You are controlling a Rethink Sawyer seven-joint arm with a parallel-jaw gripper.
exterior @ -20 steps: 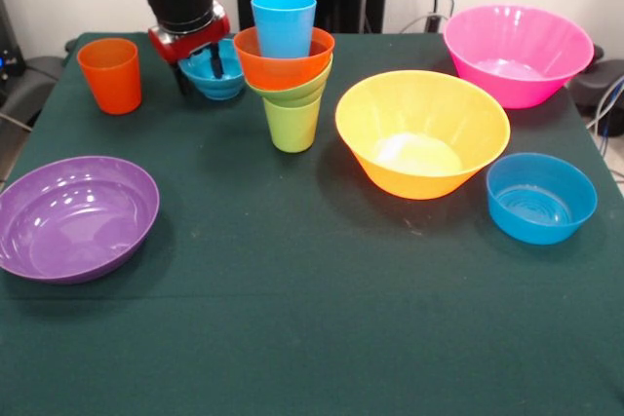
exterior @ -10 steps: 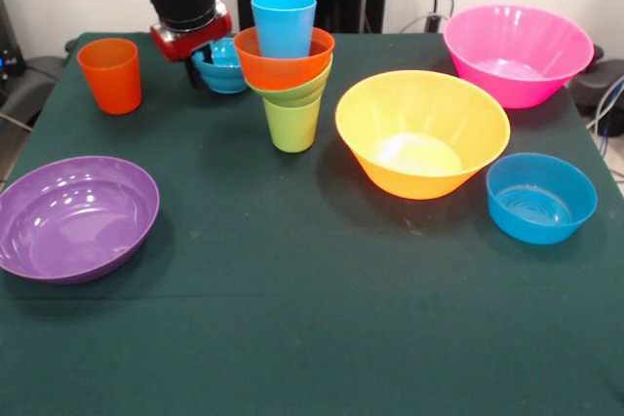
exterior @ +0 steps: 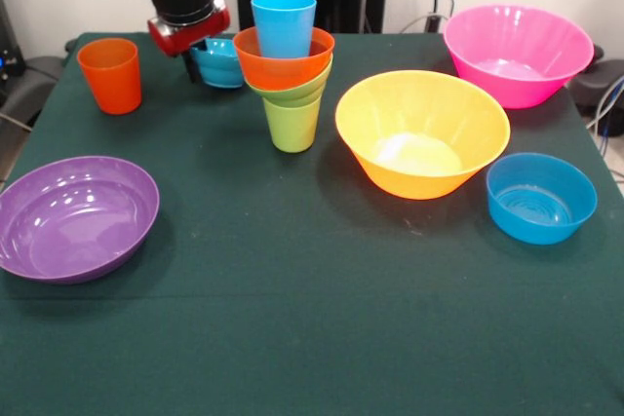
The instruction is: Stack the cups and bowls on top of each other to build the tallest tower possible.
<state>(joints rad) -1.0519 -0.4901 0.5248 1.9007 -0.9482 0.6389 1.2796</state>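
The claw (exterior: 202,54) grips the small blue bowl (exterior: 219,63) by its rim, held beside the tower (exterior: 288,70): lime green cup, small green bowl, orange bowl, light blue cup on the desk (exterior: 312,289).

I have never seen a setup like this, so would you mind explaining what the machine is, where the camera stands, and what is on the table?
The red and black machine is a robot arm; its gripper is the clamp at its end. The pictures are taken from across the table, facing the robot. The gripper is closed on the rim of a small blue bowl, lifted beside the tower: a lime green cup, a green bowl, an orange bowl and a light blue cup on top. Standing loose are an orange cup, a purple bowl, a yellow-orange bowl, a pink bowl and a medium blue bowl.
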